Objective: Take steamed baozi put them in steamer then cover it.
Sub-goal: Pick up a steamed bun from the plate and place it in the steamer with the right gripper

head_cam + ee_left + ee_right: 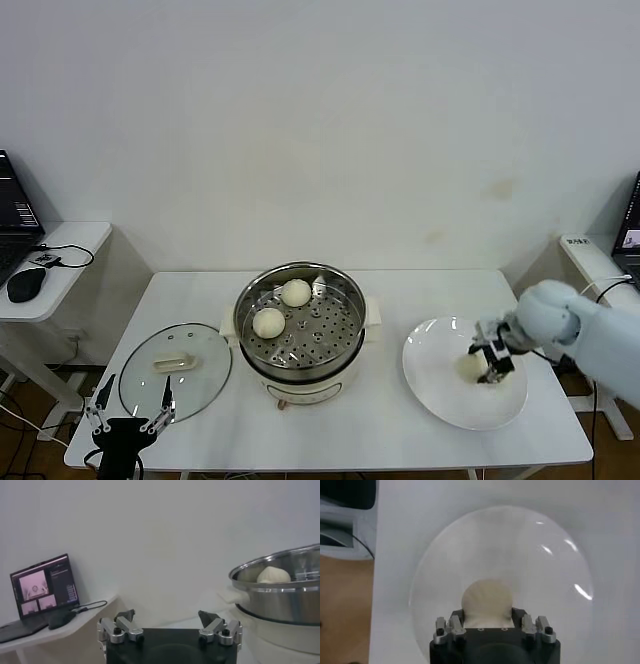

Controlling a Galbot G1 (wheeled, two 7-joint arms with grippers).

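White table (400, 430) is set against a pale wall; two buns (281, 308) are seen in the steamer (300, 330) at centre, the lid (176, 370) lying beside it. On the plate (440, 390) (robot's right) a bun (470, 365) is clamped between the right gripper's (490, 362) fingers. The left gripper (132, 408) is held wide open, empty, near the lid

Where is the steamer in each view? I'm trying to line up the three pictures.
Head view: steamer at table centre, between the cover and the plate.
Left wrist view: steamer beyond the open left gripper.
Right wrist view: not in it.
Shared landmark: a baozi inside the steamer, in head and left wrist views.
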